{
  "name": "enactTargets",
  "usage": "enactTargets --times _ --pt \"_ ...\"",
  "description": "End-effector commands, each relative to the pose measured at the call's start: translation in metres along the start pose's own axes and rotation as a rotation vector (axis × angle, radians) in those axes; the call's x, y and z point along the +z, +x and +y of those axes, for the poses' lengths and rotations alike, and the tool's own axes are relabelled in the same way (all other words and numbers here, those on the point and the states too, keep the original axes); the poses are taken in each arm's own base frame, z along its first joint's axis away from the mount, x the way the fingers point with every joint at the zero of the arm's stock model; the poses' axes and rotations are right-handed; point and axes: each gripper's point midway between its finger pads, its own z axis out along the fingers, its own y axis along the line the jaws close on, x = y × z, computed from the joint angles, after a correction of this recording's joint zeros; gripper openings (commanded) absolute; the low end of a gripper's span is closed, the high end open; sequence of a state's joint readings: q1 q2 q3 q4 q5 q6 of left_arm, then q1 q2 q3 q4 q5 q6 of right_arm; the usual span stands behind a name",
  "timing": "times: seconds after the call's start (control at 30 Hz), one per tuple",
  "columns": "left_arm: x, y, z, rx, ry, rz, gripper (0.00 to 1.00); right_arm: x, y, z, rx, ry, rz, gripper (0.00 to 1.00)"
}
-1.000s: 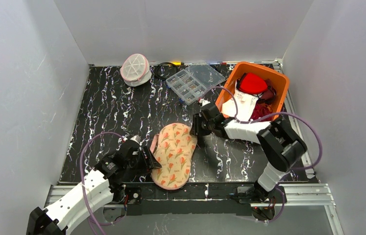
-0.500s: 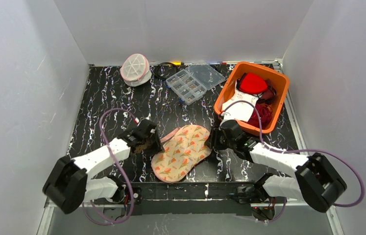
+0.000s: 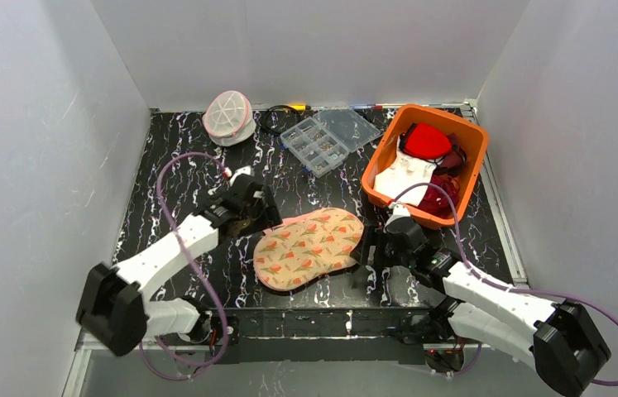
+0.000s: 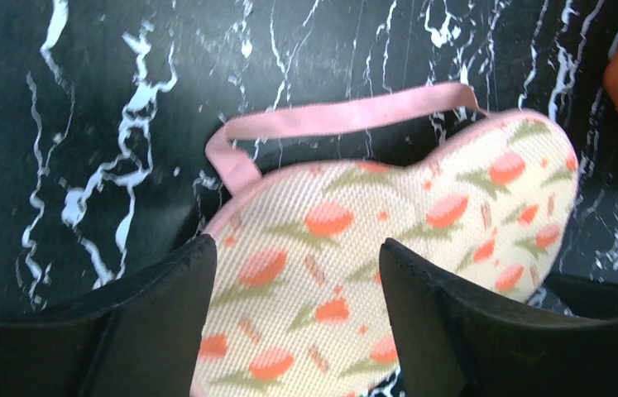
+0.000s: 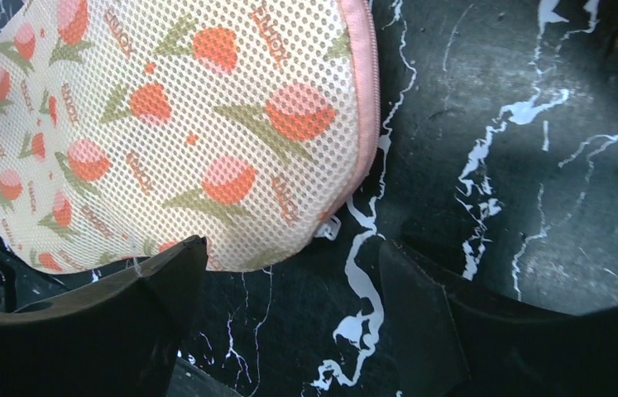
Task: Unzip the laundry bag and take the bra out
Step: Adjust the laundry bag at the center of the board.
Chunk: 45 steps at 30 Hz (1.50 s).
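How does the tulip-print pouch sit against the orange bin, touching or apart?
Apart. The top external view shows bare black table between the tulip-print pouch and the orange bin; the left wrist view agrees.

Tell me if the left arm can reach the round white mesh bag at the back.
Probably yes: the left gripper is open, and nothing stands between it and the laundry bag, though it is a long stretch.

Left arm: white links, elbow bent, reaching forward and rightward, wrist low.
Left end effector: black fingers spread wide apart.
Right arm: white links, stretched low, angling leftward.
Right end effector: black fingers spread wide apart.
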State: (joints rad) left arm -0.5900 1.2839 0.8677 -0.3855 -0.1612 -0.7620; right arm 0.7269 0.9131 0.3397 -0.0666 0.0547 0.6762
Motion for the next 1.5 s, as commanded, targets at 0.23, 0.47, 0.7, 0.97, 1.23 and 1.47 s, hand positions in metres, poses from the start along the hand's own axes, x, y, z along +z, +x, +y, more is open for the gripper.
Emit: enactTargets --times 0.23,0.47,0.7,0.97,1.23,1.47 --pt "-0.062 0.116 0.028 -0.233 0.202 0.185 0.7 0.006 -0.046 0.012 -0.043 0.074 -0.073 0.85" --pt "-0.066 0.14 0.013 -0.113 0.196 0.208 0.67 0.036 -0.053 0.007 -0.081 0.133 -0.042 0.72" --pt "-0.029 0.155 0.037 -0.062 0.036 0.199 0.66 0.024 -0.008 0.0 -0.013 0.072 0.023 0.58" --pt "-0.008 0.115 0.037 -0.048 -0.039 0.096 0.62 0.012 0.027 0.012 0.087 -0.021 0.011 0.55" --pt "-0.005 0.069 0.04 -0.117 -0.034 0.047 0.61 0.014 0.042 0.043 0.06 -0.074 0.022 0.64" --pt "-0.039 0.071 0.046 -0.148 0.045 0.015 0.69 -0.006 0.011 0.039 0.025 -0.014 -0.074 0.86"
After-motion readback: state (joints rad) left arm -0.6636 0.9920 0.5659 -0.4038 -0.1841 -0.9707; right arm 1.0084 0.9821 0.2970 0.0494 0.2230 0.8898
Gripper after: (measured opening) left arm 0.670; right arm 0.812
